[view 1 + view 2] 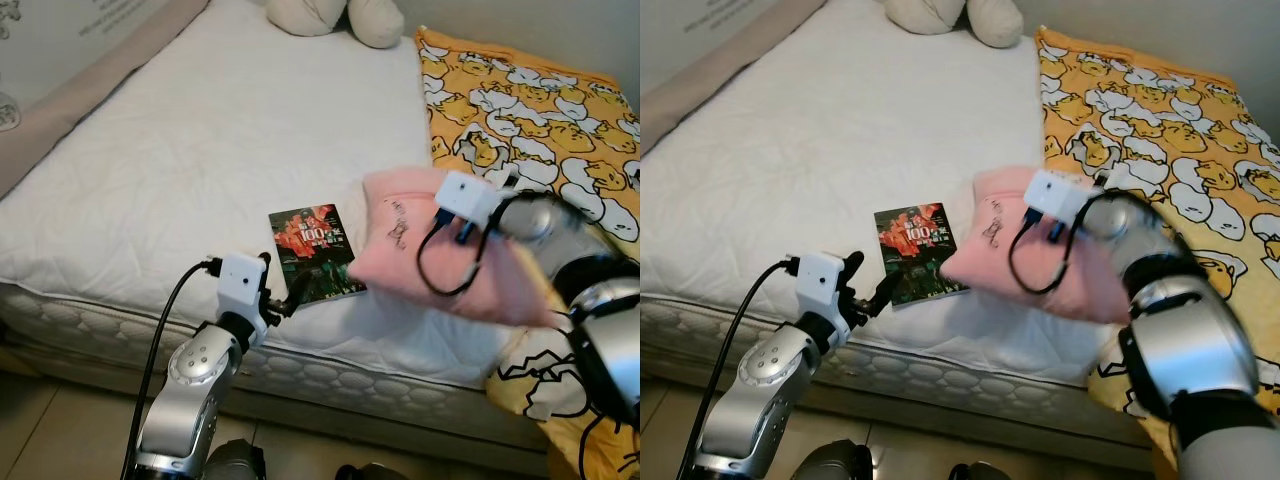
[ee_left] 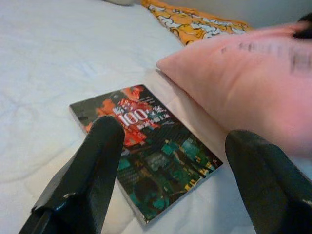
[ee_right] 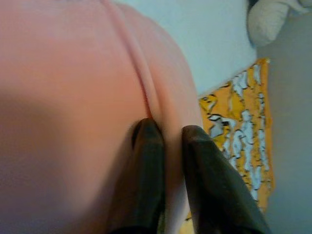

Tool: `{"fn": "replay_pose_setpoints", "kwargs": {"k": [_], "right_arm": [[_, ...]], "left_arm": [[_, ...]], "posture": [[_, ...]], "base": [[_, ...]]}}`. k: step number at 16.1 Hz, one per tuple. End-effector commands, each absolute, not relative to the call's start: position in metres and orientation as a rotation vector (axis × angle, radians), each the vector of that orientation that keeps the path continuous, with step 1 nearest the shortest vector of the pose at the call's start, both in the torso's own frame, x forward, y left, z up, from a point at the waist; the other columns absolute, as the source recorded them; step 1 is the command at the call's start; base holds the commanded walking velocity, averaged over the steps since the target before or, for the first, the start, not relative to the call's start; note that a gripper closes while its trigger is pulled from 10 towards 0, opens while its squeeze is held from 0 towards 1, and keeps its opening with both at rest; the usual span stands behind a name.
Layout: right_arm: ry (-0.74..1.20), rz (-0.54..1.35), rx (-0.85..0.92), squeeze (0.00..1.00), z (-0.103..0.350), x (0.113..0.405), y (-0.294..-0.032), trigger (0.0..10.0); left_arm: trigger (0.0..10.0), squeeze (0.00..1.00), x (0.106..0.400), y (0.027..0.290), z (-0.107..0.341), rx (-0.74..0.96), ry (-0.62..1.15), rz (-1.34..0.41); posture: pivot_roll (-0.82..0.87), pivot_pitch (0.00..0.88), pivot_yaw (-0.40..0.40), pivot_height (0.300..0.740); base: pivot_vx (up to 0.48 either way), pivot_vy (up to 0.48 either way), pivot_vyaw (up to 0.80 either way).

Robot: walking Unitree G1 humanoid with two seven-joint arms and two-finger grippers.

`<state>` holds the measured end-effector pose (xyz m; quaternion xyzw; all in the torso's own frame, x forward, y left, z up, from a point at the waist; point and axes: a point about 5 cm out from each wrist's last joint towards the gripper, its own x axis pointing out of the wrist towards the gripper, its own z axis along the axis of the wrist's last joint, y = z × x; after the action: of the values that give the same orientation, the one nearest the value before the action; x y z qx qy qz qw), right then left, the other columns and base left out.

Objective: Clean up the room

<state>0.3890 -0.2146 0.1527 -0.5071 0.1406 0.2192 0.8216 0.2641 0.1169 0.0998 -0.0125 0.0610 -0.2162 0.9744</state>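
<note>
A pink pillow with small black lettering is held up over the bed's front right part. My right gripper is shut on a fold of it, and in the eye views its fingers are hidden in the cloth behind the white wrist camera. A dark book with a red and green cover lies flat on the white mattress, just left of the pillow. My left gripper is open and hovers low at the bed's front edge, fingers pointing at the book's near end, apart from it.
A yellow duck-print blanket covers the right side of the bed and hangs over its front corner. A cream plush toy sits at the head of the bed. A padded beige side rail runs along the left. Tiled floor lies below.
</note>
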Motion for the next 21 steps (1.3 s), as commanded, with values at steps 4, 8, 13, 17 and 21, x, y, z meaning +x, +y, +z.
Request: {"fn": "replay_pose_setpoints", "kwargs": {"k": [4,8,13,17,21], "right_arm": [[0.323,0.495,-1.16,1.0,0.153,0.384,-0.231,10.0],[0.119,0.291,-0.513,1.0,0.19,0.395,-0.237,10.0],[-0.092,-0.023,-0.046,1.0,0.145,0.361,-0.252,10.0],[-0.178,-0.137,-0.019,1.0,0.104,0.301,-0.234,10.0],[-0.134,-0.141,0.026,1.0,0.079,0.252,-0.211,10.0]], "left_arm": [[10.0,0.0,0.266,0.104,0.1,-0.022,0.127,-0.506],[10.0,0.0,0.269,0.105,0.101,-0.022,0.108,-0.497],[10.0,0.0,0.276,0.116,0.105,0.006,0.051,-0.42],[10.0,0.02,0.282,0.145,0.108,0.129,-0.016,-0.254],[10.0,1.0,0.286,0.159,0.094,0.066,0.035,-0.117]], "posture": [[0.19,0.01,-0.1,0.74],[0.18,0.0,-0.106,0.74],[0.11,0.0,-0.104,0.74],[0.06,0.0,-0.096,0.74],[0.02,0.0,-0.057,0.74]], "base": [[0.0,0.0,0.0],[0.0,0.0,0.0],[0.0,0.0,0.0],[0.0,0.0,0.0],[0.0,0.0,0.0]]}}
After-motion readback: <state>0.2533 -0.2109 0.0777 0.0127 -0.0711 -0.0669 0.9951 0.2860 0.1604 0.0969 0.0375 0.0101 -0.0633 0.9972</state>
